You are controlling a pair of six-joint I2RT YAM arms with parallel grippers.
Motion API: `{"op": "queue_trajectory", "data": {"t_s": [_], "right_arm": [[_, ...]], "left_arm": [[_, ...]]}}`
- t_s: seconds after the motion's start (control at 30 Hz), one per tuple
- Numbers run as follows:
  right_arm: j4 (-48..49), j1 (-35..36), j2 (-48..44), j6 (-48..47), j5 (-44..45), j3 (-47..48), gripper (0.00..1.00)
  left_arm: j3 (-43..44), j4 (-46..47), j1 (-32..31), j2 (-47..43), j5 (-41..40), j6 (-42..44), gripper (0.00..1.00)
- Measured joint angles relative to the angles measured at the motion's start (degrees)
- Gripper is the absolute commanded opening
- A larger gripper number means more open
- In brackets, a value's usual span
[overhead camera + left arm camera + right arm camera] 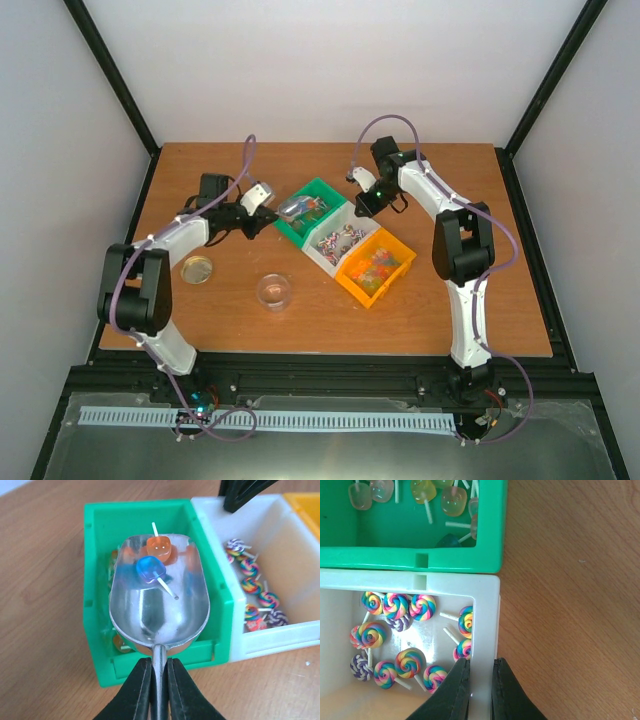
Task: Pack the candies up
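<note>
The table [450, 300] is viewed from high above its near edge. Close downward wrist views are taken; the green bin [100, 580] and white bin [487, 610] are shared.

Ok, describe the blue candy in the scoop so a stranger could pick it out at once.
Find the green bin at the left end of the row of three bins, beside the white bin. Over it the left gripper holds a metal scoop with two stick candies inside. The blue candy lies nearer the handle; the orange candy sits beyond it.
</note>
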Motion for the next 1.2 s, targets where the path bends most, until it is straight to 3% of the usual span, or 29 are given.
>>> {"op": "queue_trajectory", "data": {"t_s": [0.33,0.57,0.9,1.2], "right_arm": [[0.44,-0.09,-0.11,-0.48,-0.31,-0.55,0.03],[1.75,-0.17,-1.16,-1.99,-0.39,-2.49,0.03],[2.71,-0.44,-5.09,-7.34,-0.17,-8.48,0.03],[4.79,-0.55,-7.13,-5.84,-0.22,-11.85,0.03]], "left_arm": [[-5.40,2.60,0.15,-7.43,2.95,0.07,0.01],[-7.48,-3.15,4.31,-17.05,7.50,3.54,0.01],[-9.11,-30.58,17.64,-32.09,16.13,23.15,0.01],[-9.22,-51.76,21.64,-40.00,15.78,38.64,0.01]]}}
